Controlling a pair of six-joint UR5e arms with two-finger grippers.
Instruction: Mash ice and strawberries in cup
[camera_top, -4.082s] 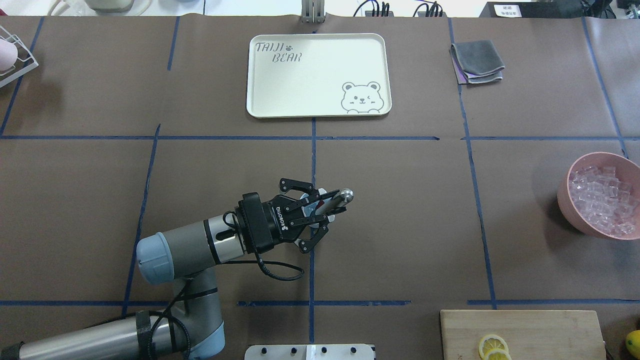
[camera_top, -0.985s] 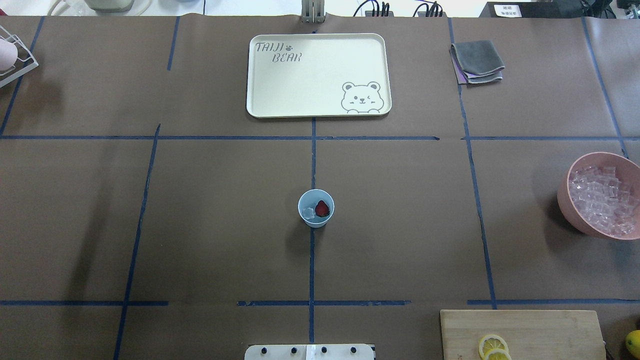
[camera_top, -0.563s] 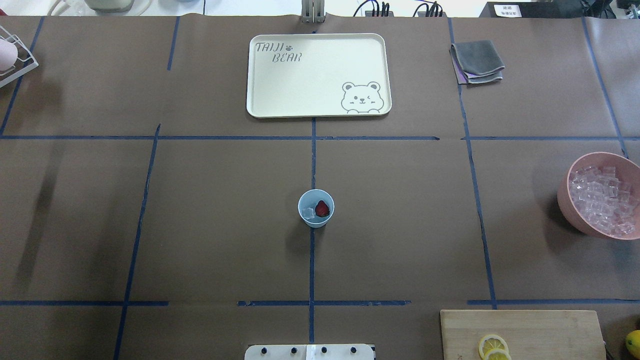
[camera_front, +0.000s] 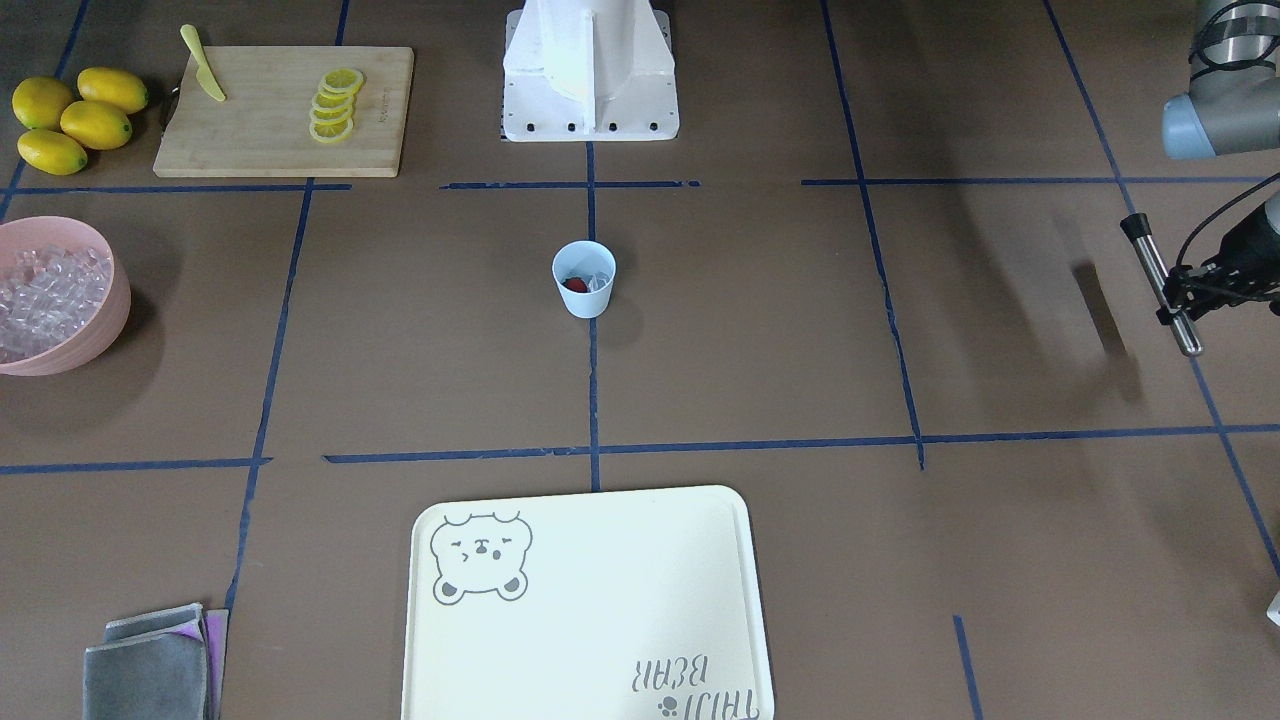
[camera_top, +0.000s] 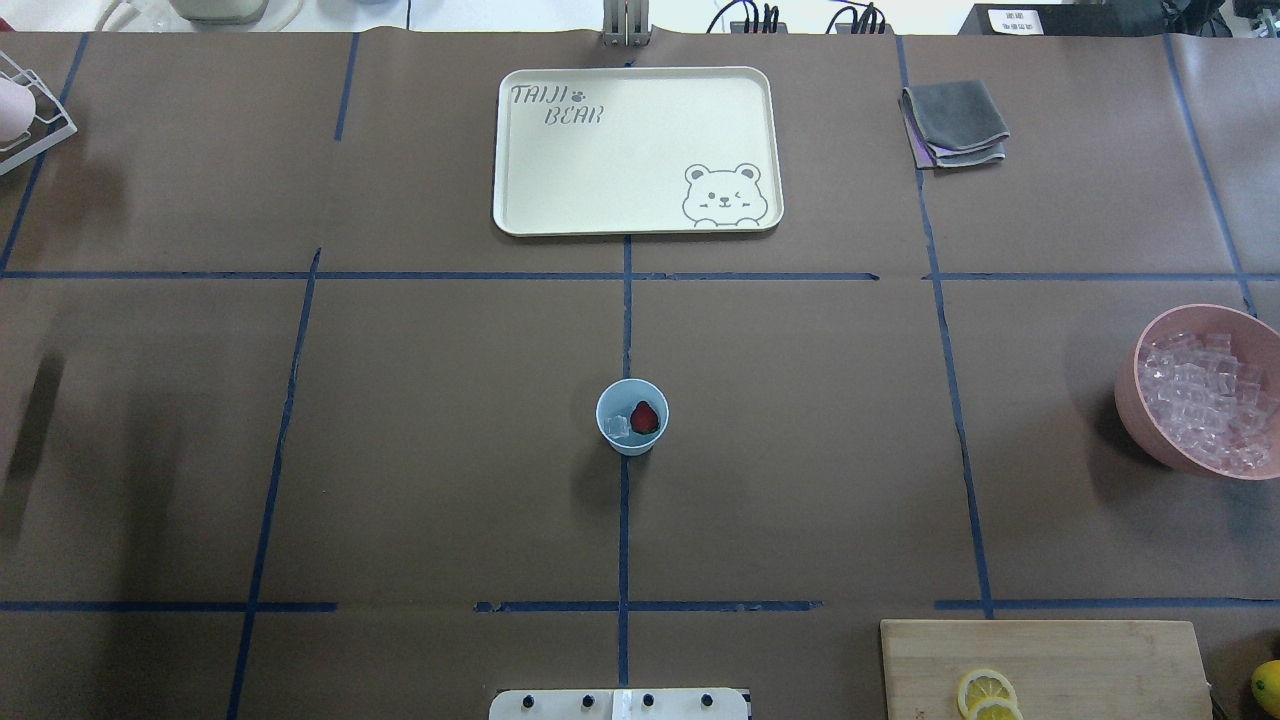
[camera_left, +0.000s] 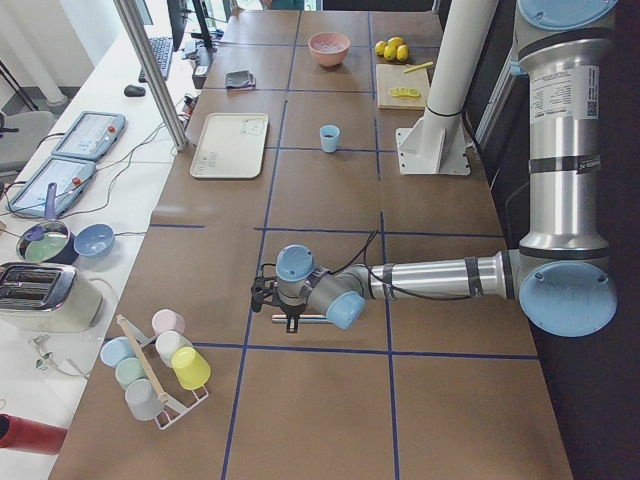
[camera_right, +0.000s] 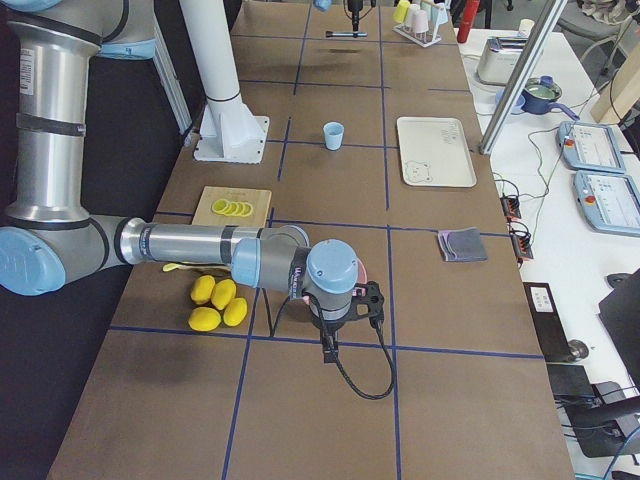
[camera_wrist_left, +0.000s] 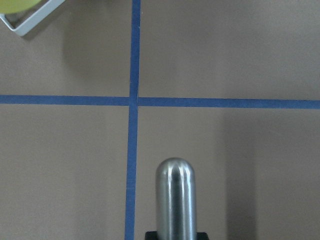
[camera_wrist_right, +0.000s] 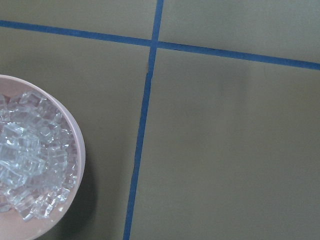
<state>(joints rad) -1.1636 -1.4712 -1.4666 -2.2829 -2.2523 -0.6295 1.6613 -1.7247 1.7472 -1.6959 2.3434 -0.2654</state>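
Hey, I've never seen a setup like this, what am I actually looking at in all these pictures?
Two robot arms work at a brown table, filmed at once by several cameras: one overhead, one facing the robot, one at each table end, one on each wrist. In the middle stands a small blue cup holding a strawberry and some ice. Around it lie a cream tray, a pink bowl of ice cubes, a cutting board with lemon slices, whole lemons and folded cloths. The left gripper is shut on a metal rod, off to one side. The right gripper hangs beside the bowl; it is open.
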